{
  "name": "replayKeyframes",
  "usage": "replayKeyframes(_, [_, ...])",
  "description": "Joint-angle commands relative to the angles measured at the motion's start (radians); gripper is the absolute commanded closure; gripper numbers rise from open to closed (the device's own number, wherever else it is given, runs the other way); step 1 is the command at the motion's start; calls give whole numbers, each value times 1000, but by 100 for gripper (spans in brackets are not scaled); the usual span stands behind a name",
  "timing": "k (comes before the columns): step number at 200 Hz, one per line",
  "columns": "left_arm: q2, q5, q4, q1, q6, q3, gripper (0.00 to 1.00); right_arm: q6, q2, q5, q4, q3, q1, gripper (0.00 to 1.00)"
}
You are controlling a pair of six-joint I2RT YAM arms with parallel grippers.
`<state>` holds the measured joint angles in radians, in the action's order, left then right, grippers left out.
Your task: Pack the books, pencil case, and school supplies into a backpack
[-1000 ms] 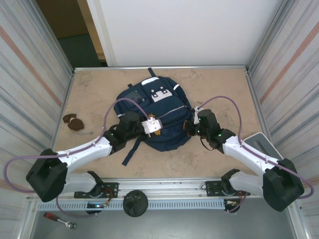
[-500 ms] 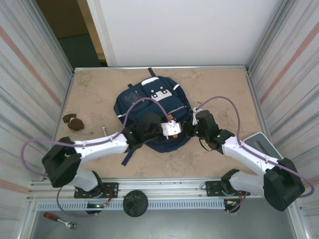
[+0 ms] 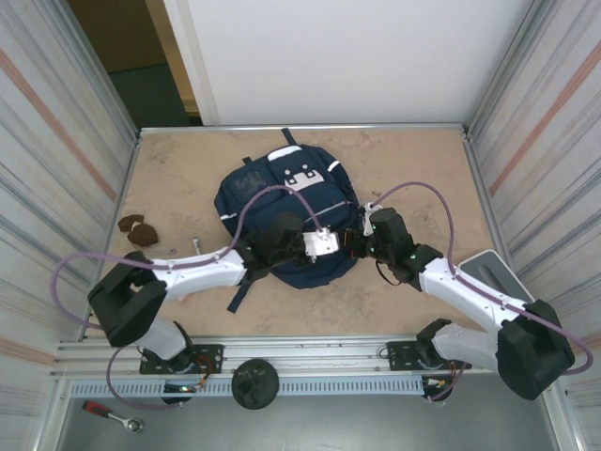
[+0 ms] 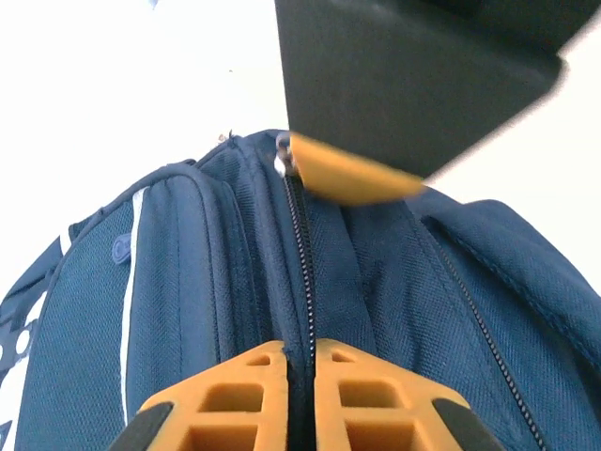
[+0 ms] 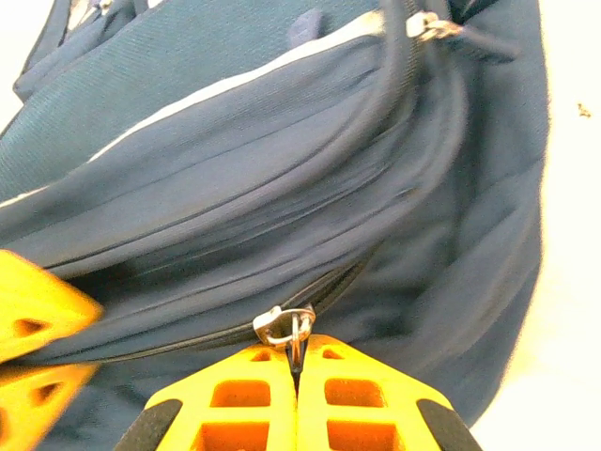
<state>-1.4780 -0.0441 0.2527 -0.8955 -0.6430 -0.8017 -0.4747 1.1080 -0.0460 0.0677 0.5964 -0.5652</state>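
Note:
The navy backpack (image 3: 282,202) with white stripes lies flat in the middle of the table. At its near right edge both grippers meet. My left gripper (image 3: 331,242) is shut on the zipper seam (image 4: 300,282), and dark fabric fills the thin slit between its orange fingers (image 4: 244,395). My right gripper (image 3: 355,241) is shut on the metal zipper pull (image 5: 293,329) of that same zipper. Its orange fingertip (image 4: 347,178) shows in the left wrist view, by the slider. The books and the pencil case are out of view. A small slim whitish piece (image 3: 195,243), perhaps one of the school supplies, lies left of the backpack.
Brown lumpy pieces (image 3: 139,228) lie near the left wall. A loose strap (image 3: 246,287) trails from the backpack toward the near edge. Corrugated walls close in both sides. Bare sandy table surrounds the backpack at the back and right.
The left arm swung right across the backpack's near edge, and its jaws went from open to shut on the zipper seam. The right arm stayed put on the zipper pull.

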Motion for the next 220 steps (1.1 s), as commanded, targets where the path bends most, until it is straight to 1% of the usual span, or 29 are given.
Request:
replayKeyframes(1, [148,-158,81,103,69,97,100,26,-42,40,43,0,74,100])
replayKeyframes(17, [209,-234,114,181,123,143,97,19,-56,10,19,-6,83,100])
replayKeyframes(35, [231,-222,109,234,154,162,92,10,-54,-22,-8,-7,72,100])
replayKeyframes(47, [231,-171,109,251,169,165,83,9,-51,-22,-16,-2,57,100])
replayKeyframes(55, [230,-144,95,253,176,161,72,10,-48,-21,-21,0,49,100])
replayKeyframes(62, [232,-146,69,253,180,150,63,9,-45,-20,-25,3,39,100])
replayKeyframes(73, [235,-167,20,245,185,126,53,7,-43,-18,-28,9,27,100])
replayKeyframes(89, [231,-160,-33,203,159,95,43,7,-41,-17,-31,18,11,100])
replayKeyframes(104, [212,-122,-56,149,108,71,38,7,-39,-15,-32,28,-2,100])
replayKeyframes(120, [172,-88,-74,97,68,37,36,5,-40,-12,-31,36,-15,100])
replayKeyframes(156, [41,-32,-99,28,14,-62,35,-4,-52,-10,-26,45,-44,100])
replayKeyframes(167, [2,-21,-102,13,0,-92,38,-9,-57,-7,-26,45,-54,100])
replayKeyframes(180, [-39,-16,-105,2,-13,-118,46,-16,-60,-6,-28,43,-66,100])
replayKeyframes(195, [-67,-8,-99,0,-20,-131,60,-18,-63,1,-26,40,-80,100])
replayKeyframes(212, [-61,0,-70,1,-32,-113,74,-10,-66,18,-9,38,-89,100])
replayKeyframes(220, [-43,-5,-55,3,-39,-94,80,-1,-67,34,2,36,-88,100])
